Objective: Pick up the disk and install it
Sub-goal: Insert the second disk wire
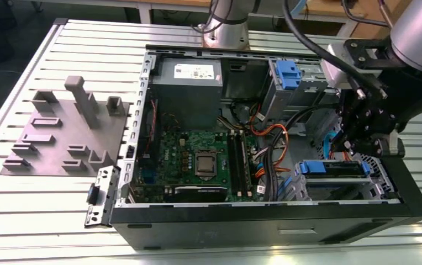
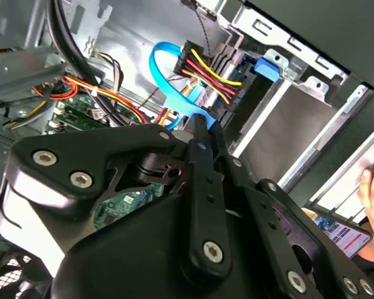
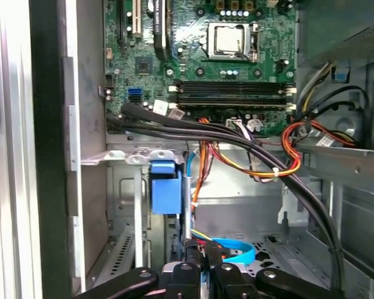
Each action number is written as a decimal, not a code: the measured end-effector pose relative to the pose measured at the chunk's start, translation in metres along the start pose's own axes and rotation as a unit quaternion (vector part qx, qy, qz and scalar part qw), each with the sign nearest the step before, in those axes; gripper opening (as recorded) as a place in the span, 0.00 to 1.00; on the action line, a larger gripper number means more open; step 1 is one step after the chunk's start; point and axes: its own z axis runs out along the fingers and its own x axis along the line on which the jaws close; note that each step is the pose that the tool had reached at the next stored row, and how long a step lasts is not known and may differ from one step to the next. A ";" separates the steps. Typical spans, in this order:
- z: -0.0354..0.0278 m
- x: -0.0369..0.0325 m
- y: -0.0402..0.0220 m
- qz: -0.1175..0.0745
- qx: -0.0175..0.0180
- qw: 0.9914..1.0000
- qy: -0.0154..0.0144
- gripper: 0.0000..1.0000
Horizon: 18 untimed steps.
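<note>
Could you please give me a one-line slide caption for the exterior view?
Robot arm's pincer lowered inside the open computer case, beside the blue-bracketed drive bay.

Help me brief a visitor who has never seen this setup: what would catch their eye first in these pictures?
First, the open computer case lying on the slatted table, its green motherboard exposed. Next, the black end effector reaching down into the case at the exterior view's right, just above a blue-bracketed disk in its bay. Orange and yellow cables stand out in the first wrist view.

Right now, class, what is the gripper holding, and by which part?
The blue cable, between the fingertips: the gripper is shut on it, above the disk lying in its bay.
</note>
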 end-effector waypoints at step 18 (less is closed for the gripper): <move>0.0074 0.0072 0.0099 -0.002 0.021 1.000 0.000 0.16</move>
